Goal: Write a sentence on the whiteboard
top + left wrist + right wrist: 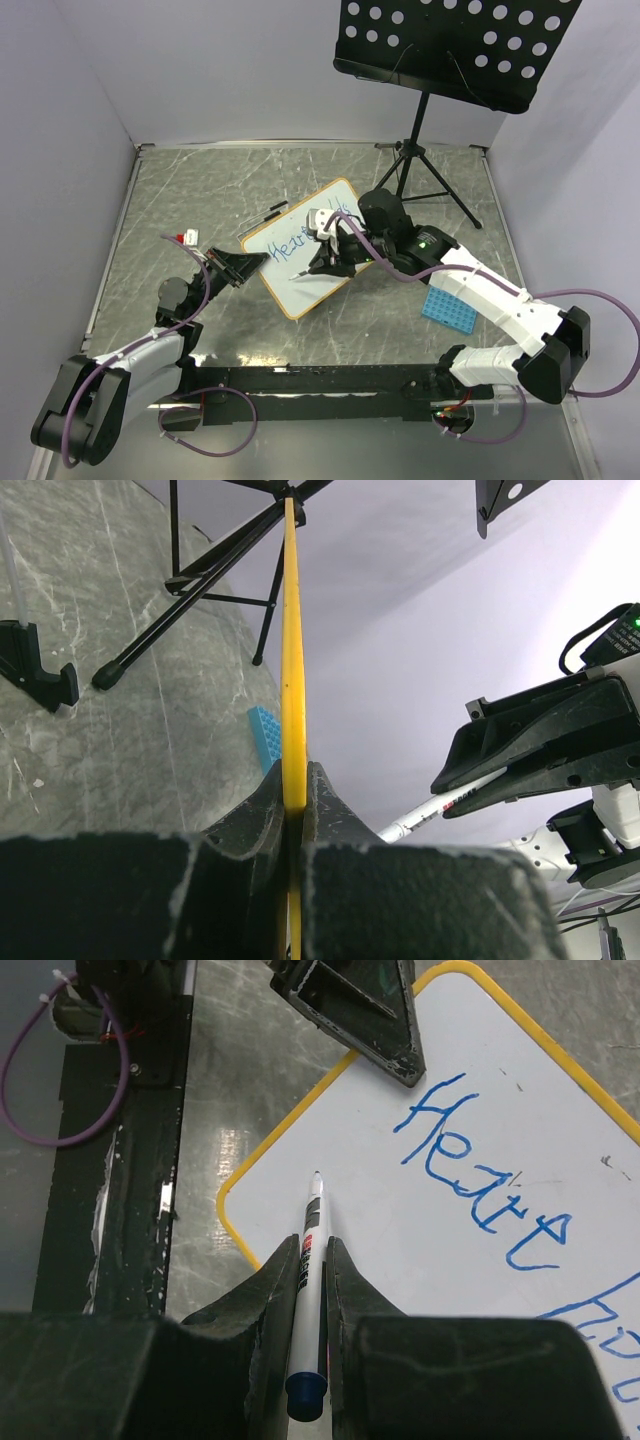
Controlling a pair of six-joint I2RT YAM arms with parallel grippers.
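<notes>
The whiteboard (290, 288) is held tilted above the table, its yellow frame seen edge-on (291, 660) in the left wrist view. My left gripper (256, 263) is shut on the frame at the board's left corner (294, 783). Blue lettering, the sentence (296, 243), runs across the board (400, 1240), with "Heart" (480, 1175) readable and a second word on the same line partly hidden by my right arm. My right gripper (312, 1247) is shut on a white marker (311, 1230) with a blue end. Its tip points at the bare lower-left part of the board, below the writing (296, 273).
A black perforated music stand (455, 45) on tripod legs (425, 180) stands behind the board. A blue grid tray (447, 305) lies right of the board. A small red-and-white piece (185, 237) sits at the left. The black base rail (320, 380) runs along the near edge.
</notes>
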